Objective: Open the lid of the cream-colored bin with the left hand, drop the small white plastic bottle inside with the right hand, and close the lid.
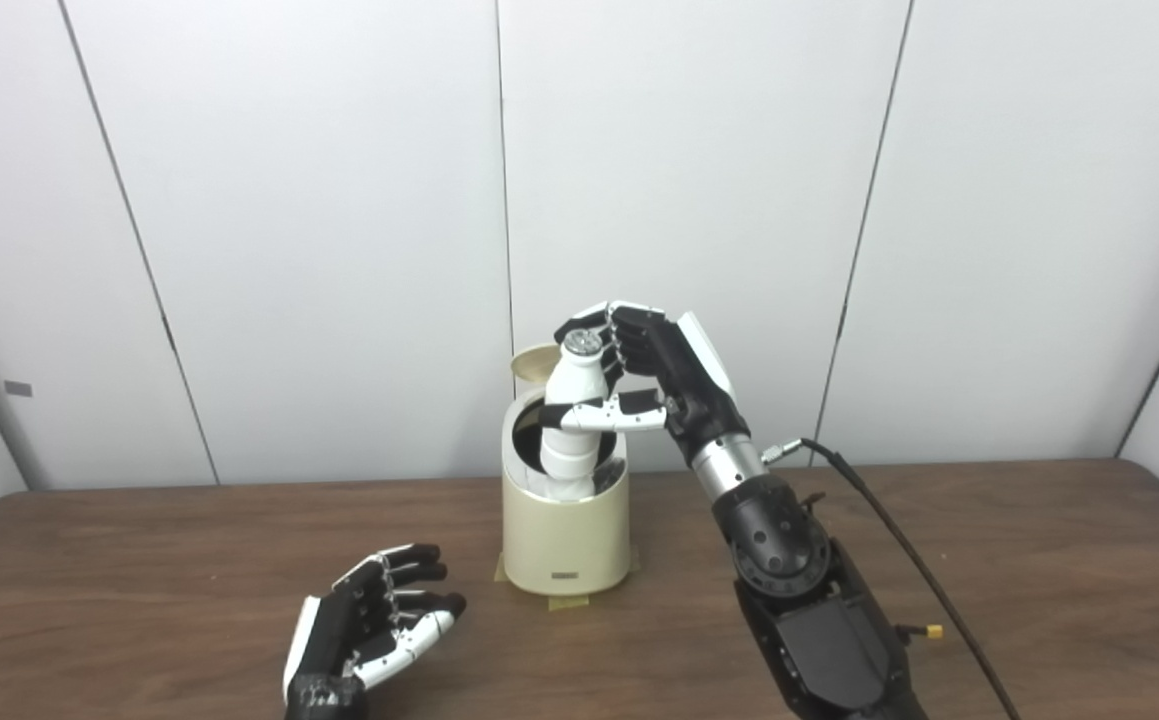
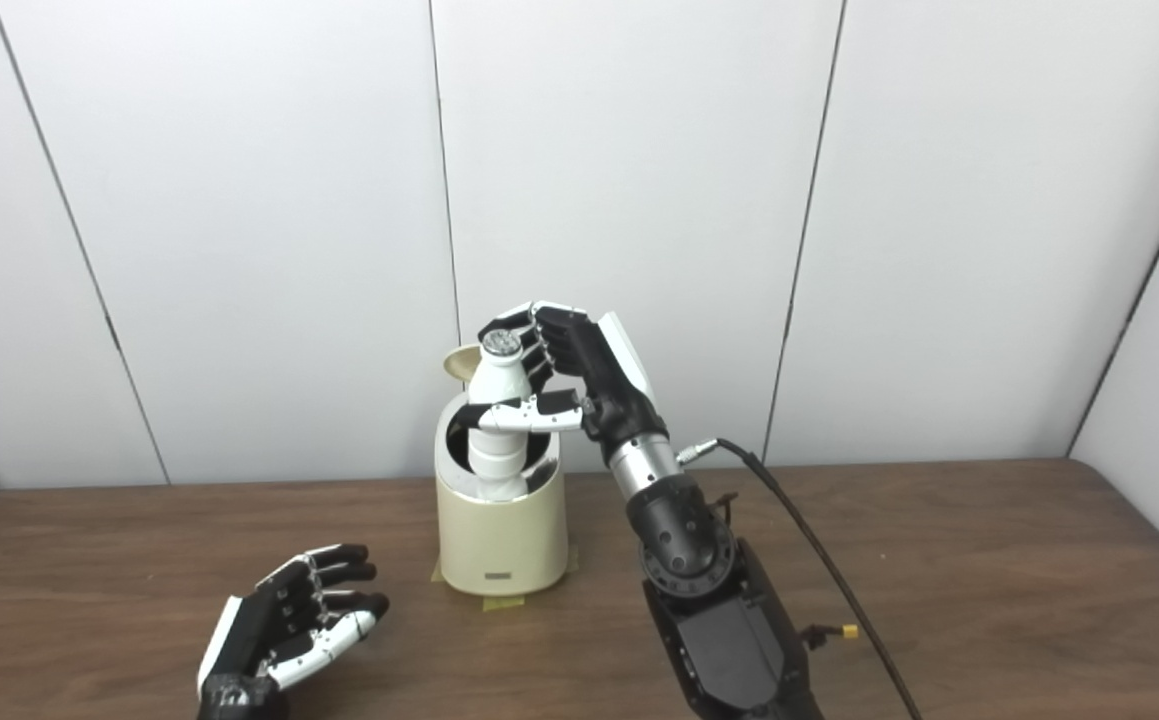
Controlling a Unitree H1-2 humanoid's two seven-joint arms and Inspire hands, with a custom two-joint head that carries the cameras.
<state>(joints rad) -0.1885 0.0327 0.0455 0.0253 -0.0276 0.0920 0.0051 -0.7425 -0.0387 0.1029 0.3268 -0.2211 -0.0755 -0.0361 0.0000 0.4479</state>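
The cream-colored bin (image 1: 566,535) stands on the wooden table with its lid (image 1: 532,362) tipped up behind the opening. My right hand (image 1: 644,375) is shut on the small white plastic bottle (image 1: 573,420), fingers behind its neck and thumb across its middle. The bottle is upright, its lower end down inside the bin's mouth. My left hand (image 1: 374,625) is open, fingers loosely curled, holding nothing. It hovers low near the table's front, to the left of the bin and apart from it.
Strips of tape (image 1: 567,601) hold the bin's base to the table (image 1: 189,560). A black cable (image 1: 899,550) runs from my right wrist down to the lower right. White wall panels stand close behind the table.
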